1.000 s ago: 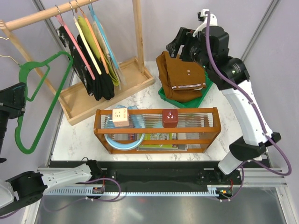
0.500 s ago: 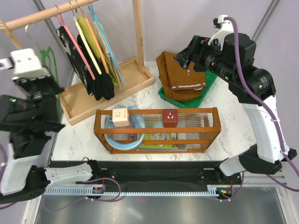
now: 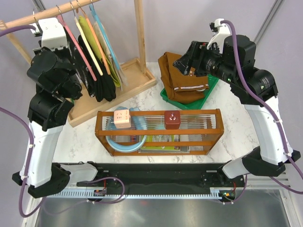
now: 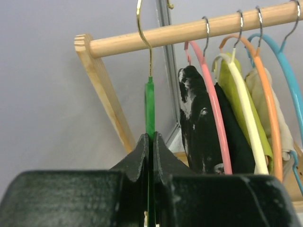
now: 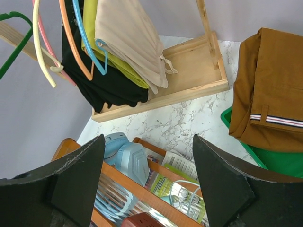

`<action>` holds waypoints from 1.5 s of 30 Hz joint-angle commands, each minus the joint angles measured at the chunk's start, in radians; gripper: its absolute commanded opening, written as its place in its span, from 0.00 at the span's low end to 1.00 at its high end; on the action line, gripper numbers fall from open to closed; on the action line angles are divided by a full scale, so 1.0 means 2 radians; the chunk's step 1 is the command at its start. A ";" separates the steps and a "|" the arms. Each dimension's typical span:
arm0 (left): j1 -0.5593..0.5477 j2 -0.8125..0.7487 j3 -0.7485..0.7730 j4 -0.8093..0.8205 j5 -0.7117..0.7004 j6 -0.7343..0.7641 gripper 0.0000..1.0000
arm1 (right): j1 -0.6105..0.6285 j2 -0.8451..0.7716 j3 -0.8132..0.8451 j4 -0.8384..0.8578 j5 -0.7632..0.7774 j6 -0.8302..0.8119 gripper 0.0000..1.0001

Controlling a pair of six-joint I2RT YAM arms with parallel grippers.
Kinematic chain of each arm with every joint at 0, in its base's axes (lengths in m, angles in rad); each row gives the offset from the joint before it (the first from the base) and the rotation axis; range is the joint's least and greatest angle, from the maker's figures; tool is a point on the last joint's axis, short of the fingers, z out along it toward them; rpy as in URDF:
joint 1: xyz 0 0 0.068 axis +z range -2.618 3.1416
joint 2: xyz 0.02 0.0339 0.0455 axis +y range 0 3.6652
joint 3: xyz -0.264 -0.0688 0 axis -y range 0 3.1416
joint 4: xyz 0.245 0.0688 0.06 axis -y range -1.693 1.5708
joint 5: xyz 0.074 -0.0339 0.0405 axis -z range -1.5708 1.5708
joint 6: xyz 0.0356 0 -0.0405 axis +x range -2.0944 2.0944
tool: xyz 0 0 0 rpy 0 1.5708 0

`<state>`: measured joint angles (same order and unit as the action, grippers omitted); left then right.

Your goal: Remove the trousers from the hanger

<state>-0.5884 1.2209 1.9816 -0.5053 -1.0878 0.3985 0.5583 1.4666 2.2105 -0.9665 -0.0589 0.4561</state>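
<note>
**Grey-walled bench: bare hanger at the rail, trousers in the tray**

Pale grey walls (image 3: 189, 23) back a white marbled bench (image 3: 147, 92); at its left rear stands a wooden rail (image 4: 189, 30) hung with pink, cream, orange and blue hangers (image 4: 211, 94). The trousers (image 3: 182, 78) lie folded in a green tray (image 3: 214, 84) at the right rear, well apart from the hanger (image 4: 150, 106), so the removal looks done; the tray seems to serve as the drop spot. The left end effector (image 4: 150, 138) is clamped tight on the hanger's green neck just below its gold hook (image 4: 142, 28), which reaches above the rail, probably to park it beside the others; that arm stands tall, wrist near rail height. The right end effector (image 5: 147, 142) hangs above the tray, tilted down and leftward, jaws spread wide and empty.
</note>
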 commanded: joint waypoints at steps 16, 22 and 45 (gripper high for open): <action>0.293 0.101 0.096 -0.089 0.309 -0.252 0.02 | -0.001 0.018 0.021 -0.034 -0.048 0.014 0.81; 0.316 0.124 0.125 -0.089 0.308 -0.257 0.02 | 0.000 0.026 0.029 -0.036 -0.048 0.014 0.81; 0.300 0.134 0.072 -0.065 0.118 -0.169 0.02 | -0.001 0.061 0.051 -0.026 -0.076 0.036 0.80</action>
<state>0.0151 1.4940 2.1509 -0.7170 -0.7441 -0.0315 0.5583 1.5826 2.2784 -1.0370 -0.1875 0.5102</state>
